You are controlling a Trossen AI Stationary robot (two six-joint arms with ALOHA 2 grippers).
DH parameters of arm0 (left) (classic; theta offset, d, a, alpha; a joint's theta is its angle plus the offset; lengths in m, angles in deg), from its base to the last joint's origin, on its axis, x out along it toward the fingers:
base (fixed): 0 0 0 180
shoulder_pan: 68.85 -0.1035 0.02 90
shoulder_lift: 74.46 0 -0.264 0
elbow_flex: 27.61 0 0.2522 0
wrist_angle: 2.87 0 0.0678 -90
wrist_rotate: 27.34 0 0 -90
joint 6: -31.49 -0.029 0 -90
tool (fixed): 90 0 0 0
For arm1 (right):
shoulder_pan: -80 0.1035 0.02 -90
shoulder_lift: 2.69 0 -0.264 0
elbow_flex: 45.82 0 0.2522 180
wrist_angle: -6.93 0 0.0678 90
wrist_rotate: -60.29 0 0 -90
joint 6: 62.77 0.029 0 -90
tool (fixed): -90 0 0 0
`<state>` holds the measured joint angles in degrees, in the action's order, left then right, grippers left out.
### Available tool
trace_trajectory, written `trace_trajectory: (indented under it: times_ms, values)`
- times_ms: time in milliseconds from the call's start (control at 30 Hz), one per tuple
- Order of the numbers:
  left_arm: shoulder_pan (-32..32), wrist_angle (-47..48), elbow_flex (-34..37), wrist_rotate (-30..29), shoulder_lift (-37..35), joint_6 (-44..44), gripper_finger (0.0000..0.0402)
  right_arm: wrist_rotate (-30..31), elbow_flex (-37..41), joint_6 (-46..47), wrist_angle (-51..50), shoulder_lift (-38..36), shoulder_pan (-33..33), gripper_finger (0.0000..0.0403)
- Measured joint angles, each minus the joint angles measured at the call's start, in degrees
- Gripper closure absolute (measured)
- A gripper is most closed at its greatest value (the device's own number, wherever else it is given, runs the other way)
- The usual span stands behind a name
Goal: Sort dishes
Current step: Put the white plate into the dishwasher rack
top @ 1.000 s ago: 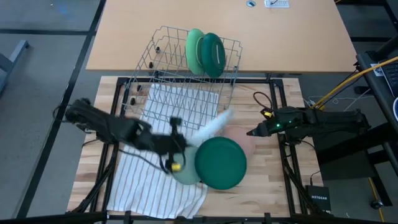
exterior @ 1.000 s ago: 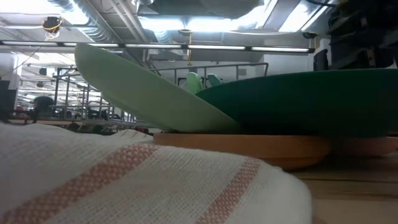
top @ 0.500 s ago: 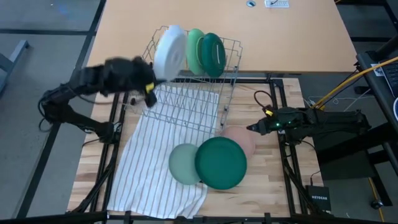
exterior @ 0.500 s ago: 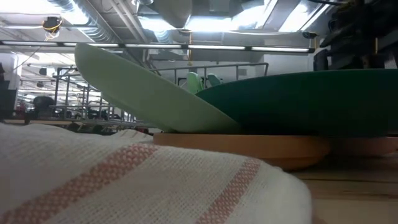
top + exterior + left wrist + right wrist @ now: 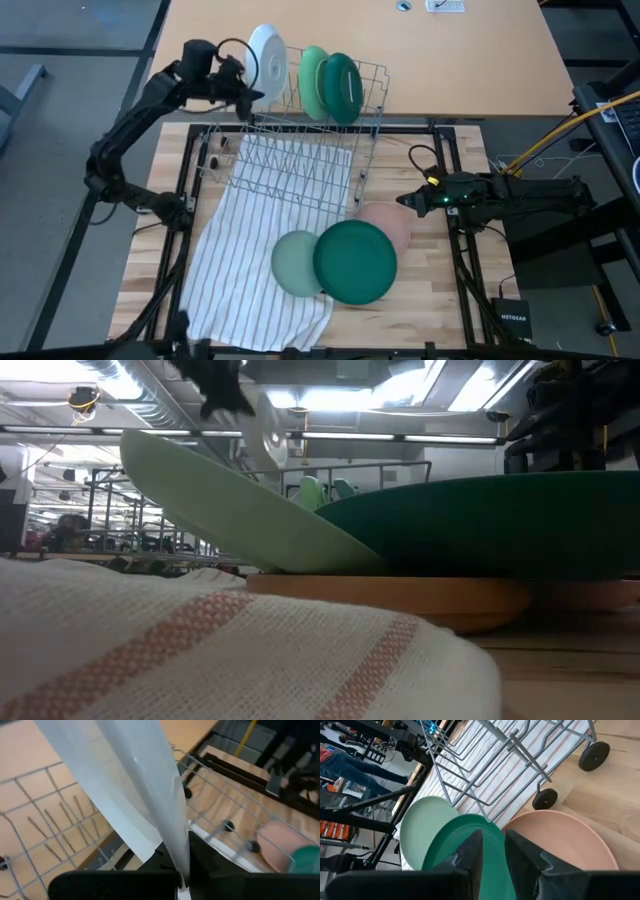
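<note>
The left gripper [image 5: 243, 88] is at the far left corner of the wire rack [image 5: 300, 130], fingers clamped on the rim of the white plate [image 5: 267, 62], which is held on edge above the rack. Beside it, to the right, stand a light green plate [image 5: 313, 82] and a dark green plate [image 5: 342, 87], both upright. The right gripper [image 5: 408, 203] rests at the table's right side, fingers set slightly apart, just beside the pink plate [image 5: 388, 222]. A large dark green plate [image 5: 355, 261] overlaps the pink plate and a pale mint plate [image 5: 295, 263], which lies on the striped cloth [image 5: 240, 260].
</note>
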<state>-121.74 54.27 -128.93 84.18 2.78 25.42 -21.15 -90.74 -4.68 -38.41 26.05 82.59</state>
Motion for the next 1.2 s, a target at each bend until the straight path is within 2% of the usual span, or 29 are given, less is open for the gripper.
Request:
trace_trajectory:
  times_ms: [133,300,567,833,1000,1200]
  values:
    - [-5.9,-6.0,3.2,5.3,3.5,2.1,0.0401,0.0,0.0,-0.5,0.0,0.0,0.0,0.0317]
    - [-11.1,-11.0,3.8,11.7,9.2,2.4,0.0401,0.2,0.0,-1.6,0.0,0.0,0.0,0.0317]
    - [-16.1,-21.6,3.8,18.7,17.1,4.2,0.0401,6.0,0.1,-3.1,-0.4,0.0,0.0,0.0317]
    - [-20.9,-25.0,3.8,19.4,20.1,3.4,0.0401,6.7,0.1,-3.1,-0.4,0.0,0.0,0.0317]
    - [-23.6,-25.3,3.8,19.6,20.9,2.6,0.0401,9.8,0.1,-3.1,-0.3,0.0,0.0,0.0317]
    - [-24.1,-27.0,3.8,23.1,22.8,1.3,0.0401,11.7,0.1,-3.1,-0.3,0.0,0.0,0.0317]
